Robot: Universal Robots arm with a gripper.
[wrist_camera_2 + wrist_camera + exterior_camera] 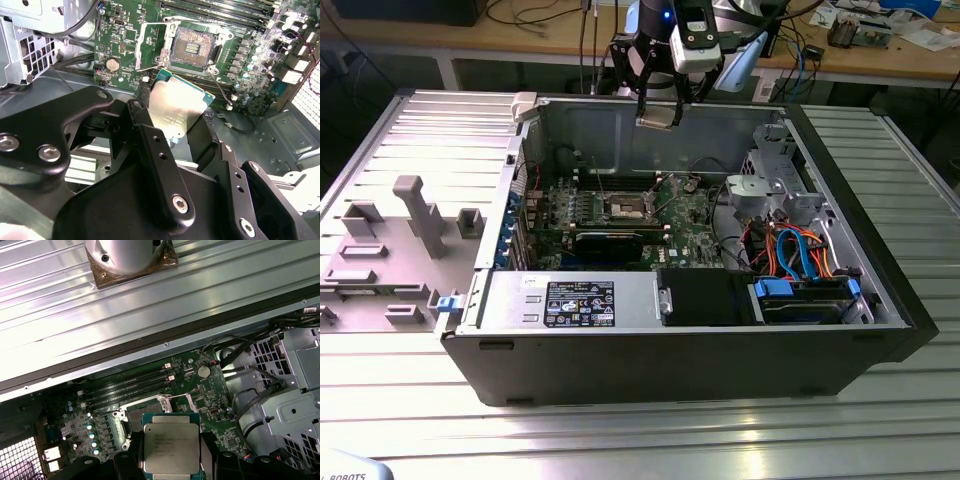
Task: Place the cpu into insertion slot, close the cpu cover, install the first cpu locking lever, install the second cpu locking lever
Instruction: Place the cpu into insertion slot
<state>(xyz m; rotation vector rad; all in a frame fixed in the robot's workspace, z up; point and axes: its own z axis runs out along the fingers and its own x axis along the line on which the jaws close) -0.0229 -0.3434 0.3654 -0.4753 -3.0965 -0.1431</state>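
In the upper middle of the exterior view the pincer (pixel 660 108) is gripping the cpu (pixel 658 120), high above the open insertion slot (pixel 625 208) near the centre.

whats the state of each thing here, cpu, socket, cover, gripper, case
small square silver-topped cpu: held in the air, not seated
square dark-centred insertion slot: empty, uncovered
thin silvery cpu cover frame: flipped open
black gripper: shut on the cpu
black computer case: side open

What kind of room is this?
Probably a robotics lab: an open black computer case sits on a ribbed silvery metal table, a cluttered wooden workbench stands behind, and a black claw holds a square silver chip.
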